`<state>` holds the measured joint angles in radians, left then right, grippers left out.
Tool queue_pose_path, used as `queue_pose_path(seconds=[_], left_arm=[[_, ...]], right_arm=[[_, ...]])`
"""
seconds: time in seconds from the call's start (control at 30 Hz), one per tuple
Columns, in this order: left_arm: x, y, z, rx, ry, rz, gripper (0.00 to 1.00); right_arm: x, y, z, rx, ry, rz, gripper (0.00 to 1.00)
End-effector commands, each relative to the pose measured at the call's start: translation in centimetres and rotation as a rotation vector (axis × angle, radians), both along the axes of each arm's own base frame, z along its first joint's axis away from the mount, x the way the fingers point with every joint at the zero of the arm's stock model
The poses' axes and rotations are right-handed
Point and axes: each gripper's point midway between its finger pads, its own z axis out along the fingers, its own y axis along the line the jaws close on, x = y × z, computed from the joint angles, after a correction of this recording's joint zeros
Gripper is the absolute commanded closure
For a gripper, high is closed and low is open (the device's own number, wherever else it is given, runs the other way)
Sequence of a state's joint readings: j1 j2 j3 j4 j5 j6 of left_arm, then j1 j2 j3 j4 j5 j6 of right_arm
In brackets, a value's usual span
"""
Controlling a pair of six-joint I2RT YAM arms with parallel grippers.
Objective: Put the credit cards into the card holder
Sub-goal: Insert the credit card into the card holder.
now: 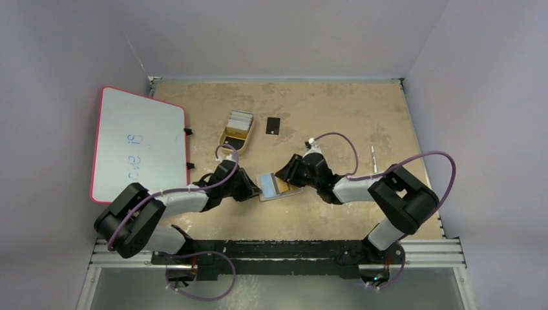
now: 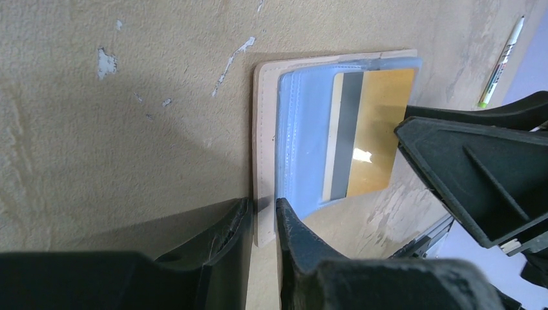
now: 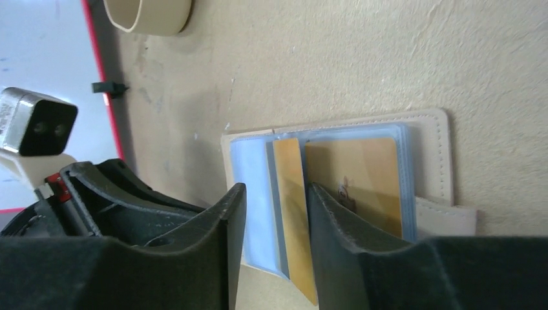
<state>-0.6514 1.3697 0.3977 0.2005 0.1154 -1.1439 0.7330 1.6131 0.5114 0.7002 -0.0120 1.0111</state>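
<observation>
The table (image 1: 362,116) carries a whiteboard (image 1: 139,142) along its left edge. The left gripper (image 2: 263,210) is clamped on the holder's tan edge, with the flap pinched between its fingertips. The right gripper (image 3: 276,194) has its jaws apart over the holder's other side, and the gold card (image 2: 381,129) shows in the gap between them; I cannot tell whether either finger touches it. A yellow tray (image 1: 240,146) sits toward the back edge, left of centre, with a stack of pale cards (image 1: 239,120) in it. The holder (image 1: 274,186) lies open and flat near the middle of the front edge, between the two grippers, blue pockets up. The gold card sits partly in a blue pocket, its dark stripe showing. A black card (image 1: 273,126) lies flat just right of the tray. A pen (image 1: 373,157) lies near the right edge.
</observation>
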Motion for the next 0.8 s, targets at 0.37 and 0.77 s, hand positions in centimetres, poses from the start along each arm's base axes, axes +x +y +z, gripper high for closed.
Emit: queue_pose_path(seconds=[0.37, 0.77], left_arm=[[1.4, -0.3, 2.2, 0.020, -0.059, 0.011, 0.80], [2.1, -0.3, 1.9, 0.054, -0.062, 0.011, 0.79]], right_arm=[[0.4, -1.7, 1.1, -0.269, -0.031, 0.068, 0.50], [-0.2, 1.7, 1.3, -0.212, -0.039, 0.157, 0.55]])
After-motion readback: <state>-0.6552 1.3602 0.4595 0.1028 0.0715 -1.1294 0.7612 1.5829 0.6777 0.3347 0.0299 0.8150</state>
